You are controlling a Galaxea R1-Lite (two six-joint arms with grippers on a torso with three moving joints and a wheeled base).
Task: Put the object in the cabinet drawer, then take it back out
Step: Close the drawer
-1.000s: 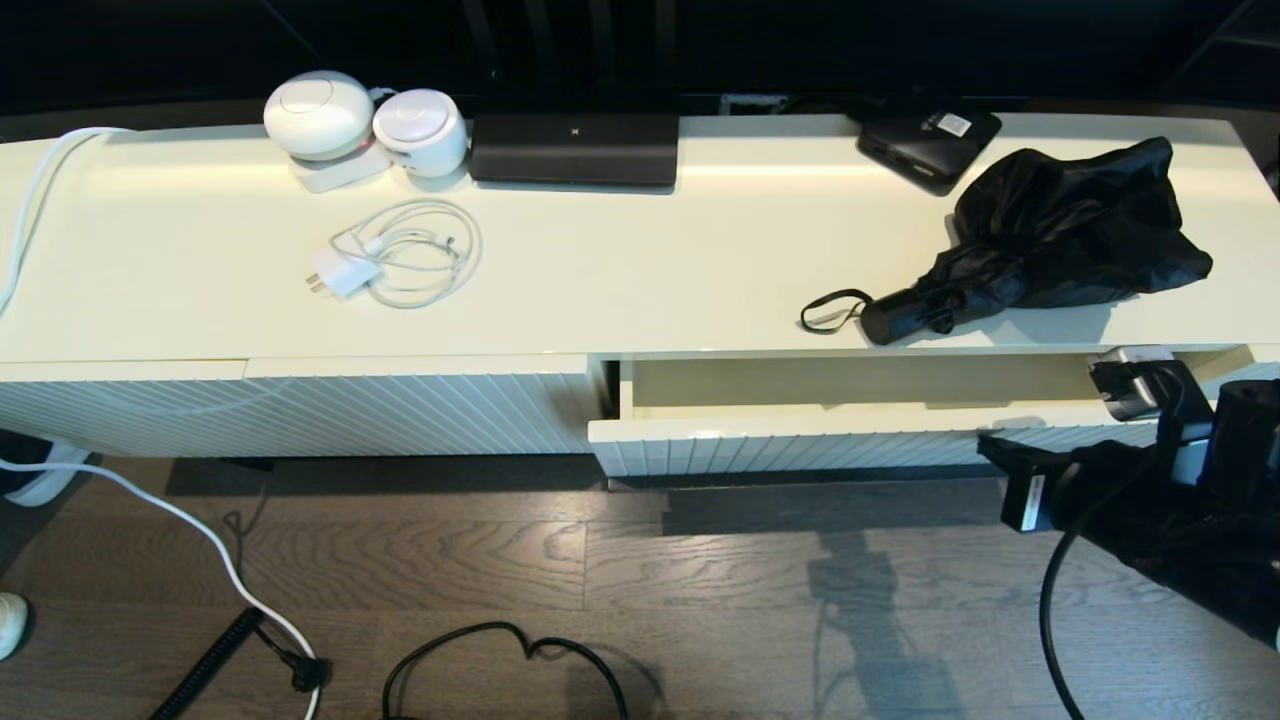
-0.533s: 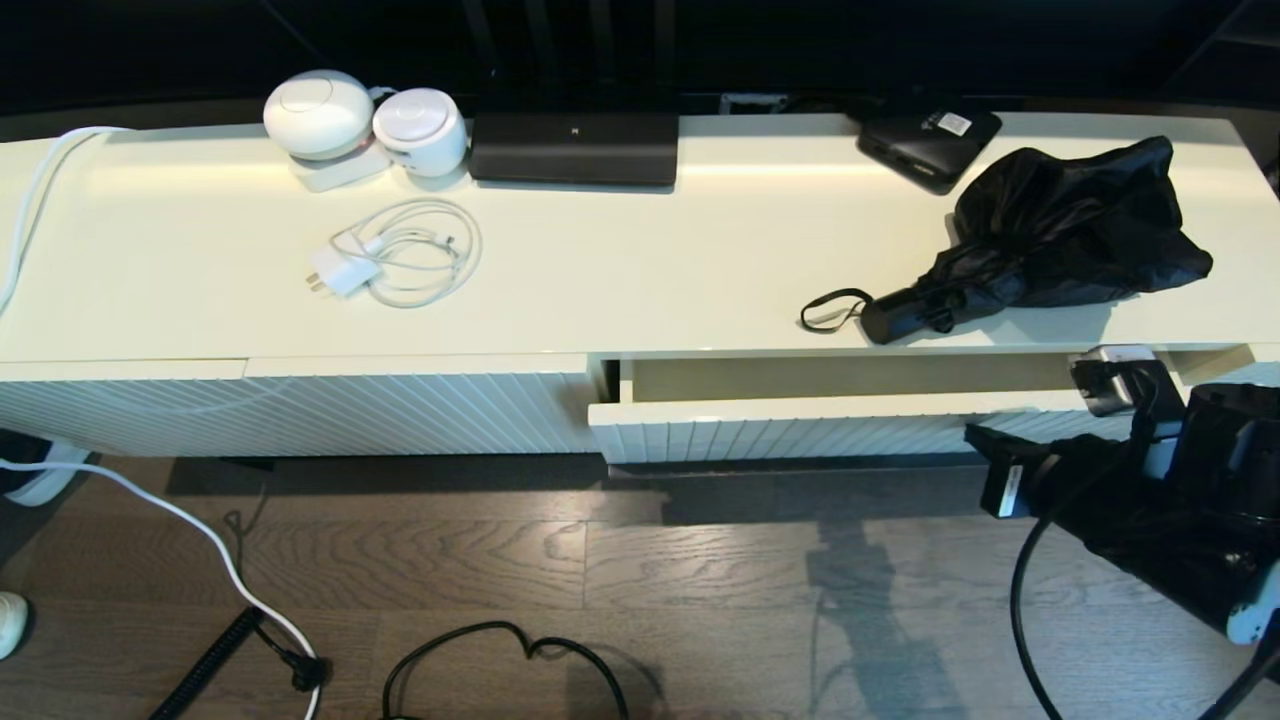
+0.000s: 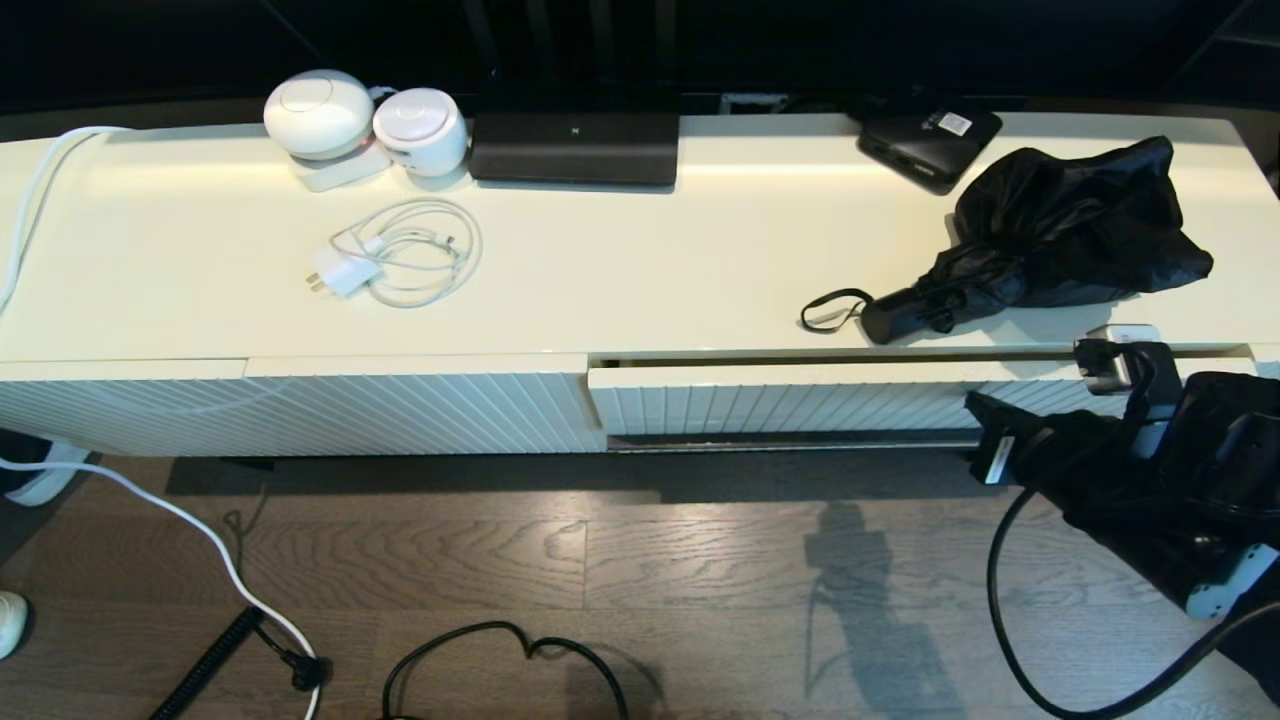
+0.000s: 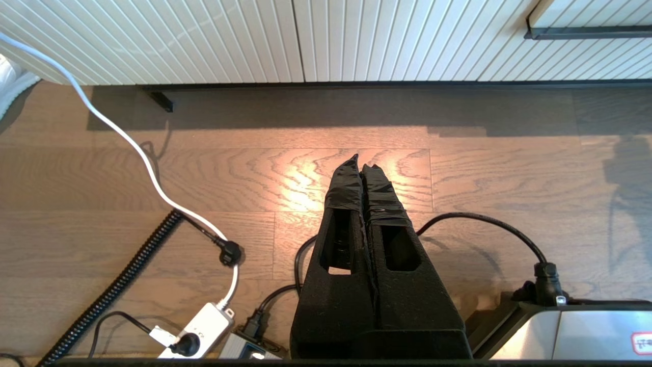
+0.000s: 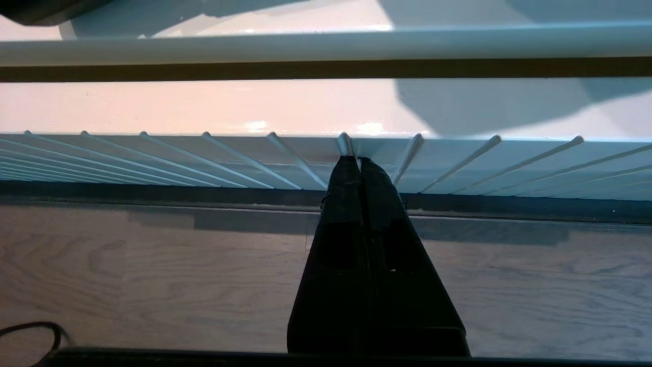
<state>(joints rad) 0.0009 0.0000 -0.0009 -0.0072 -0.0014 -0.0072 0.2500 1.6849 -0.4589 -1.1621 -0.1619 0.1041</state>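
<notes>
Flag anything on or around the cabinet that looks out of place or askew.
The black folding umbrella lies unfurled on the cabinet top, fabric loose and bunched, its handle close to the front edge. The drawer below is almost shut, only a thin dark gap showing, with the right tool closed, tips at its ribbed front. Nothing spilled or damaged.

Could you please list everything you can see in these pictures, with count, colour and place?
Umbrella: one, black, right end of the cabinet top.
Drawer: one, cream, almost shut, below the umbrella.
Flat box: one, black with a white sticker, behind the umbrella.
Long box: one, black, back centre.
Round devices: two, white, back left.
Charger with cable: one, white, left of centre.
Power strip: one, white, on the floor.
Left hand: black, shut, above the floor.
Right hand: black, shut, tips against the drawer front.
</notes>
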